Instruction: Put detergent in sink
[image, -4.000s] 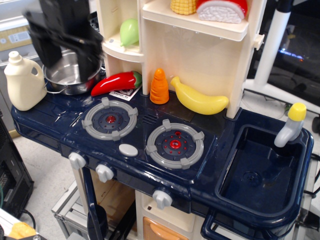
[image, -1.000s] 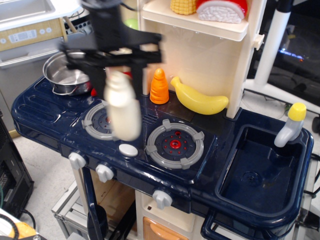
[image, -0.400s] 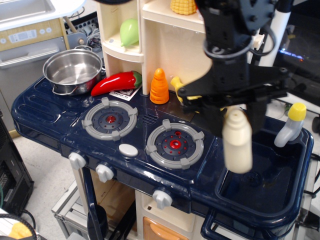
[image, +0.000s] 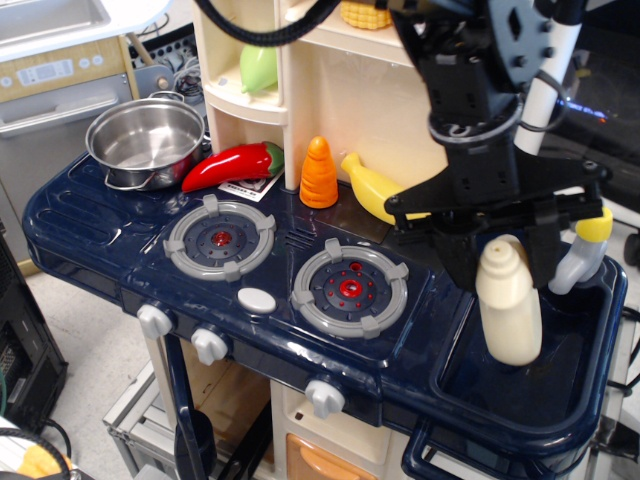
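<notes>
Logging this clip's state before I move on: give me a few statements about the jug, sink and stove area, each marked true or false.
1. The gripper holds the jug by its top. True.
2. The jug hangs over the sink. True.
3. The jug lies on its side on a burner. False: it hangs upright over the sink, clear of the burner.
4. The pot sits in the sink. False: it stands at the counter's far left.
5. The carrot stands upright between the pepper and the banana. True.

Claw grips detergent by top, hanging upright over sink.
</notes>
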